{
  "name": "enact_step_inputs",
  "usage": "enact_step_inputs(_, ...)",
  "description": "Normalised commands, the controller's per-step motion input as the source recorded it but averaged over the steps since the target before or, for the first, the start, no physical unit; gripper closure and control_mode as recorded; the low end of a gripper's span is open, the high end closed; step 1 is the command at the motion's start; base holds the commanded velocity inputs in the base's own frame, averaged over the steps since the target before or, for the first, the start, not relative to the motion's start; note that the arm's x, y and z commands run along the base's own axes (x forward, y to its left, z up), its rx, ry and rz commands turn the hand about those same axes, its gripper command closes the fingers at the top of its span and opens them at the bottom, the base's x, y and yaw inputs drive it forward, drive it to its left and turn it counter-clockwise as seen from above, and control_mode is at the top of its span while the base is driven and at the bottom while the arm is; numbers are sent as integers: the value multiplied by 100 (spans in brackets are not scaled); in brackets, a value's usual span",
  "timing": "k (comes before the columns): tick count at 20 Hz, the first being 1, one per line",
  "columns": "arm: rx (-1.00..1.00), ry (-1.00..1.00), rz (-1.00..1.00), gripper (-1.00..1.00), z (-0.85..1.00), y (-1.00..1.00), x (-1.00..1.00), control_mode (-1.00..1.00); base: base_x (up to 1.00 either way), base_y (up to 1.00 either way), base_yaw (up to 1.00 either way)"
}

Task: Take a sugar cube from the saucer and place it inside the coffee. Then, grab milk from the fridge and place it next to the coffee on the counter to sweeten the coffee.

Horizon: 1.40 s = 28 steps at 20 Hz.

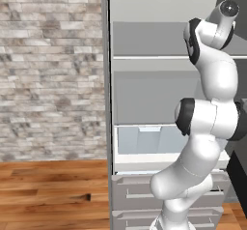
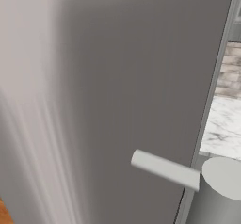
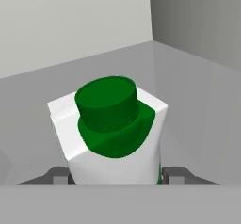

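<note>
Fridge [image 1: 159, 93] open, pale shelves exposed, arm reaching inside. No legible writing or brand on any surface. Milk [image 3: 113, 133] upright on a grey fridge shelf [image 3: 197, 100], seated between the 2 fingertips [image 3: 175, 175] of the claw [image 3: 114, 177]. Jaws partly open, flanking the carton; contact with its sides not discernible.

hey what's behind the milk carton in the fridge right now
Behind the milk are only the fridge's bare grey back wall and side wall meeting in a corner. The shelf patch directly behind the carton is hidden.
</note>
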Motion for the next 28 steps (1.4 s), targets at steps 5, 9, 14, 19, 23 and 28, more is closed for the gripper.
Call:
enact_step_inputs(5, 0, 0, 0, 100, 0, 0, -8, -100, 0, 0, 0)
enact_step_inputs(9, 0, -8, 0, 100, 0, 27, -76, -100, 0, 0, 0)
enact_step_inputs(14, 0, -16, 0, 100, 8, 58, -100, -100, 0, 0, 0)
enact_step_inputs(19, 0, -11, 1, 100, 13, 66, -100, -100, 0, 0, 0)
enact_step_inputs(23, 0, -3, 4, 100, 16, 70, -100, -100, 0, 0, 0)
enact_step_inputs(28, 0, 0, 7, 100, 14, 62, -100, -100, 0, 0, 0)
